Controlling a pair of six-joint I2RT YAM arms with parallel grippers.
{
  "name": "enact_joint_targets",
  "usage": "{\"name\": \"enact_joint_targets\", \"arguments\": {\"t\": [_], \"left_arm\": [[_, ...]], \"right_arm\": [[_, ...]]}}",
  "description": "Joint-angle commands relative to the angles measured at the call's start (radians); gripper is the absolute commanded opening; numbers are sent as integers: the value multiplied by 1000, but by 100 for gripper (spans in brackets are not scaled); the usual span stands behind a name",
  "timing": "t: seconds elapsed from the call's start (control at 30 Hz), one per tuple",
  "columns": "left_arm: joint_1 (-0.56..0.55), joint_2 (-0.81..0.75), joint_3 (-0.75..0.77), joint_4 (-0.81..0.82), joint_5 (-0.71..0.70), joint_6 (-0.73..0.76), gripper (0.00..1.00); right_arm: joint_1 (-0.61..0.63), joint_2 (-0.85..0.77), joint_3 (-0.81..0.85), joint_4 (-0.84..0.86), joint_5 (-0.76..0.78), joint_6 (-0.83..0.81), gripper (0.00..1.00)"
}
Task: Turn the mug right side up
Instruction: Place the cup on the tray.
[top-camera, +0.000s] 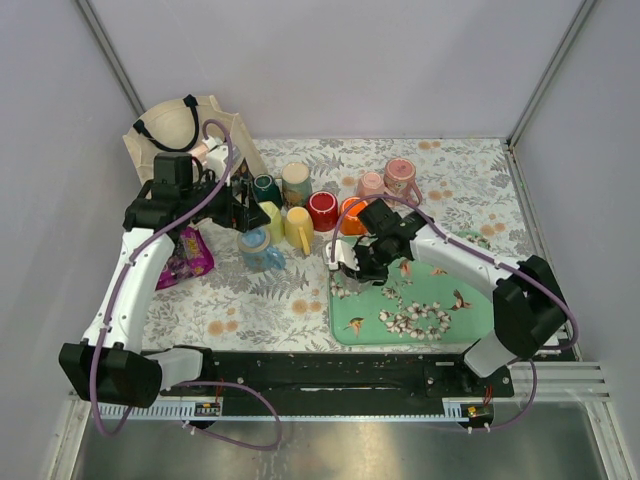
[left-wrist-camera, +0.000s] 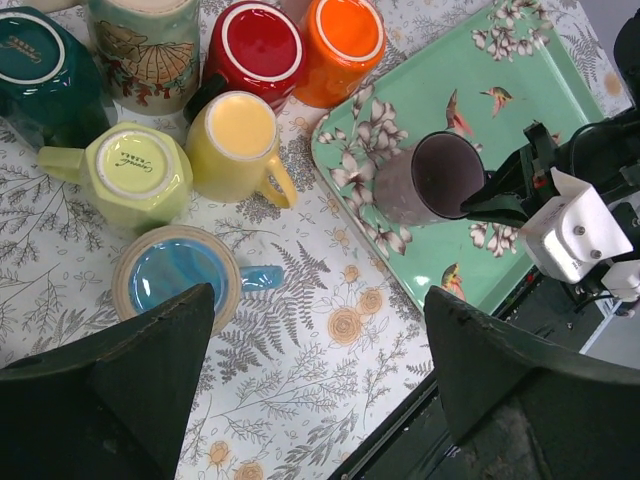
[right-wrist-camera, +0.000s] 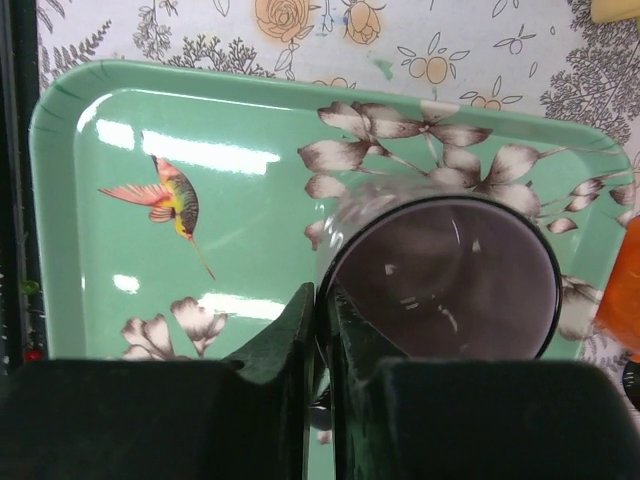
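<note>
Above the arms, the overhead view shows a tabletop (top-camera: 250, 300) under a flower-printed cloth, boxed in by plain grey walls (top-camera: 330, 60). A cloth bag (top-camera: 185, 125) slumps in the far left corner. A green tray (top-camera: 440, 320) with birds and blossoms lies under the right pincer (top-camera: 350, 262). The left pincer (top-camera: 245, 205) hangs over a cluster of coloured mugs (top-camera: 300, 205).

In the left wrist view, the left pincer (left-wrist-camera: 318, 300) stands wide apart and holds nothing, with a blue mug (left-wrist-camera: 170, 275) beneath one finger. Beyond it, the dark mug (left-wrist-camera: 425, 180) stands upright at the tray's corner, mouth up.

In the right wrist view, the right pincer (right-wrist-camera: 322, 300) is clamped on the mug's (right-wrist-camera: 450, 280) rim, the wall pinched between both fingers. The open mouth faces the camera, just right of the fingers.
</note>
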Motion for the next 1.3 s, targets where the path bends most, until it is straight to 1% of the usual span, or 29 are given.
{"name": "enact_joint_targets", "arguments": {"t": [0.0,0.07,0.17,0.23,0.43,0.67,1.0,1.17,1.23,1.27], "left_arm": [[2,-9,-11,16,25,20,88],[2,-12,-16,-1,25,43,88],[2,-12,-11,-42,16,89,88],[2,-13,-23,-42,-1,89,88],[13,-18,-5,-76,6,121,88],[16,-12,-8,-71,-4,141,88],[18,20,13,-74,-9,153,88],[16,36,20,-56,-6,146,88],[18,43,20,-53,-7,143,88],[16,46,20,-50,-4,141,88]], "right_arm": [[8,37,40,-22,-21,-169,10],[6,62,72,-57,-12,-238,8],[2,96,116,-81,-18,-294,5],[-3,116,135,-93,-19,-338,4],[-32,191,233,-156,-22,-415,3],[-63,248,310,-219,-21,-480,3],[-79,260,316,-245,-10,-570,4],[-89,251,304,-208,4,-575,5],[-92,246,295,-173,5,-558,7],[-95,246,292,-163,2,-552,11]]}}
